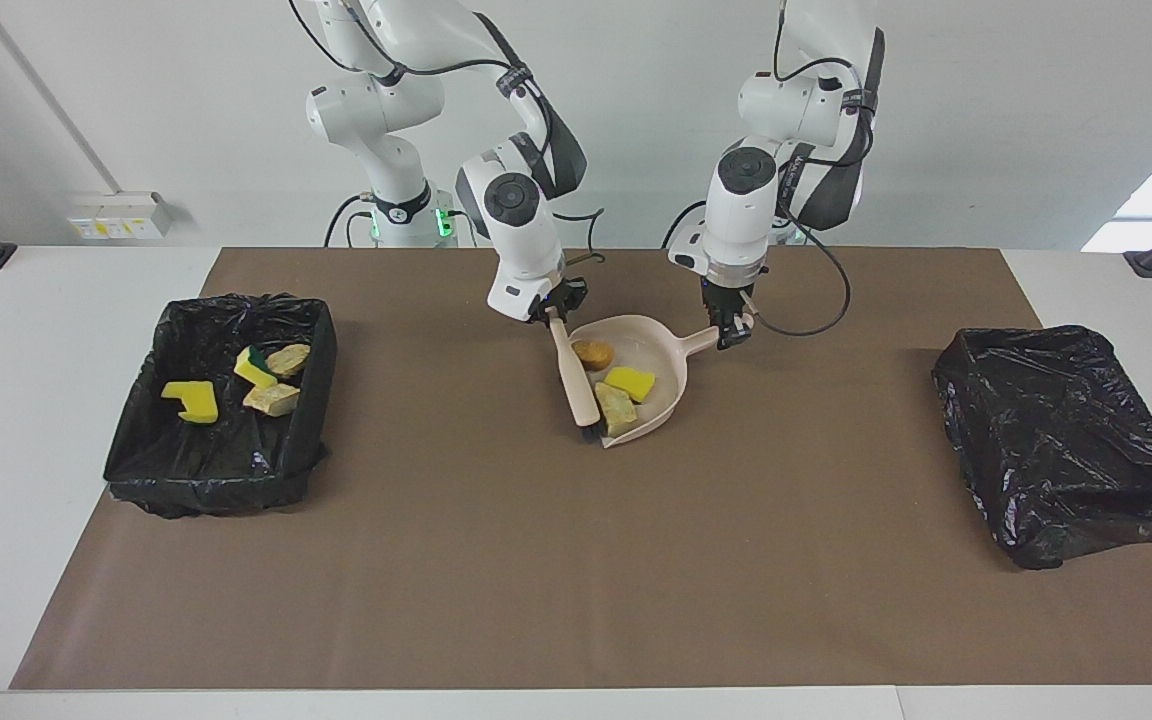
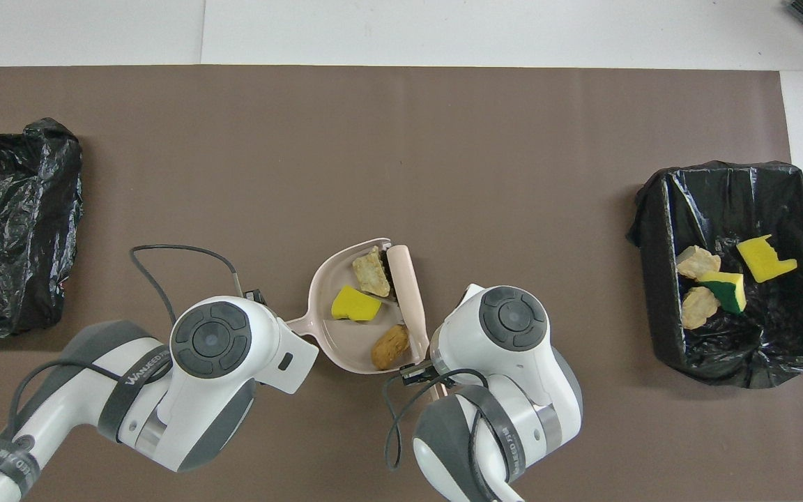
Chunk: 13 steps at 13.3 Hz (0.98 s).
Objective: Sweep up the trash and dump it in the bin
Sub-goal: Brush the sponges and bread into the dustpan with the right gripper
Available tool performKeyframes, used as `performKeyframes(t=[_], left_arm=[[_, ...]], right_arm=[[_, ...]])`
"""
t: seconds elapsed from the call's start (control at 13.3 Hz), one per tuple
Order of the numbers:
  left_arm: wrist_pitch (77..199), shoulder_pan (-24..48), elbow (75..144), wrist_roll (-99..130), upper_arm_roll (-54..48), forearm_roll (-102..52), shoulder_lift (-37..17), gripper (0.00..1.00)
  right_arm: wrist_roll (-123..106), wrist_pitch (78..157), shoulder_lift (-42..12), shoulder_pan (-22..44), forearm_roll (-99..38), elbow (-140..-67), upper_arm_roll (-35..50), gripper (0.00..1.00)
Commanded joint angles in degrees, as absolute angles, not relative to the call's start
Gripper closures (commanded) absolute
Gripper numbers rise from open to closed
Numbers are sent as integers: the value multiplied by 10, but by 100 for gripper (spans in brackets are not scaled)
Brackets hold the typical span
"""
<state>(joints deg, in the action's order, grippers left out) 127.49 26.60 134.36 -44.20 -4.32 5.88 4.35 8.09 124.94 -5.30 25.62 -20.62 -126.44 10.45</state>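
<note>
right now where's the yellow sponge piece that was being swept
The yellow sponge piece lies in the dustpan mid-table, between the tan lump and brown lump, beside the brush.

Facing cam: high, across the table (image 1: 576, 640), looking at the robots, whole mat seen. Overhead cam: above the robots' end, steeply down. Both share mat (image 2: 401, 139), half a turn apart.

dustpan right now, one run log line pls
dustpan: three trash pieces inside | left pincer: shut on dustpan handle | right pincer: shut on brush
</note>
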Motion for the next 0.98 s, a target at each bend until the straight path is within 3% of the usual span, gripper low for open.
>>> performKeyframes(t=[0.0, 0.23, 0.6, 0.9], left_arm=[[1288, 265, 1349, -432, -38, 73, 41, 100], [1283, 262, 1347, -436, -37, 73, 40, 100], [1267, 234, 1318, -435, -37, 65, 25, 100], [1242, 231, 1293, -433, -34, 27, 27, 100]], right_arm=[[60, 1251, -68, 269, -280, -1236, 109, 100], [59, 1232, -61, 261, -276, -1227, 106, 100], [61, 1132, -12, 208, -209, -1200, 103, 100], [160, 1125, 14, 218, -139, -1206, 108, 100]])
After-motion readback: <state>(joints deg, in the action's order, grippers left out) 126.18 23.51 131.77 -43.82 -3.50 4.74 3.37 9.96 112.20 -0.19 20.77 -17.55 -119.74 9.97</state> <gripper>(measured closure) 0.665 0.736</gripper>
